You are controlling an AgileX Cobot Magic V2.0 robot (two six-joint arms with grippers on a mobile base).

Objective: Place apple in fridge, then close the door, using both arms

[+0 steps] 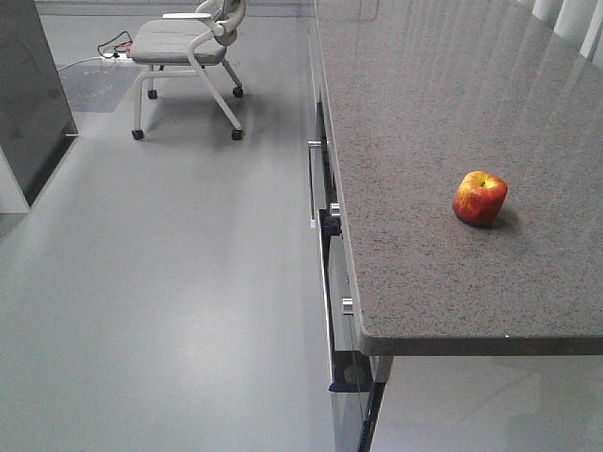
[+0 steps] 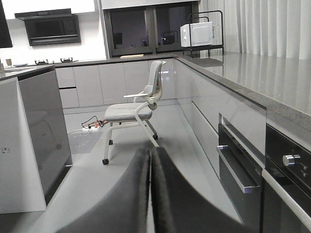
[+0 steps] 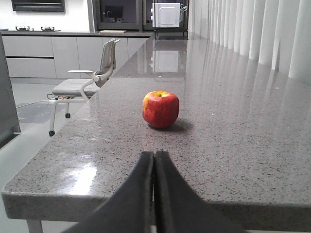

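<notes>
The apple [image 1: 480,198] is red with yellow patches and stands stem end up on the grey speckled countertop [image 1: 424,113], near its front right part. It also shows in the right wrist view [image 3: 161,109]. My right gripper [image 3: 155,153] is shut and empty. It hovers over the counter's near edge, short of the apple and in line with it. My left gripper [image 2: 150,149] is shut and empty, out over the floor beside the counter front. The fridge and its door are out of view. Neither arm shows in the front view.
A wheeled grey chair [image 1: 184,47] stands on the floor at the back. A low dark grey and white unit [image 1: 33,94] stands at the left. The counter front carries an oven and drawer handles [image 2: 238,167]. A microwave [image 2: 197,34] and curtains are at the far end.
</notes>
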